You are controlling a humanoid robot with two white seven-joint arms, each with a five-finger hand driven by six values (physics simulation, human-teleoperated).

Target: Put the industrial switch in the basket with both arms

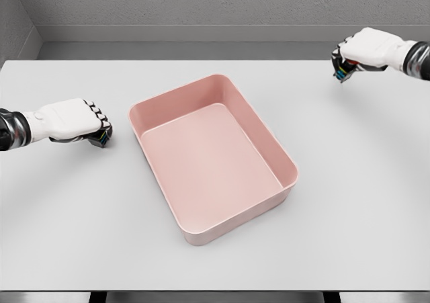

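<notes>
Basket is seen in the middle of the table. It is pink, with round corners and low walls, and it is turned a bit, so one short end points to about 11 o'clock and the other to about 5 o'clock. Nothing is seen inside it; only its flat pink floor is shown. The switch cannot be made out anywhere in the view, so its place cannot be told. The left hand is seen at 9 o'clock from the basket, near the left edge, and its arm comes in from that side. It is kept low by the table top, apart from the basket wall. Its fingers are curled in tight, like a fist, and it cannot be told if something is held in it. Small dark and coloured parts are shown under the fingers. The right hand is seen at about 2 o'clock from the basket, far back near the right edge, well apart from the basket. Its fingers are curled in tight as well, and it cannot be told if something is in its grip. The table is pale grey and smooth. A grey wall is seen behind it, at 12 o'clock.
</notes>
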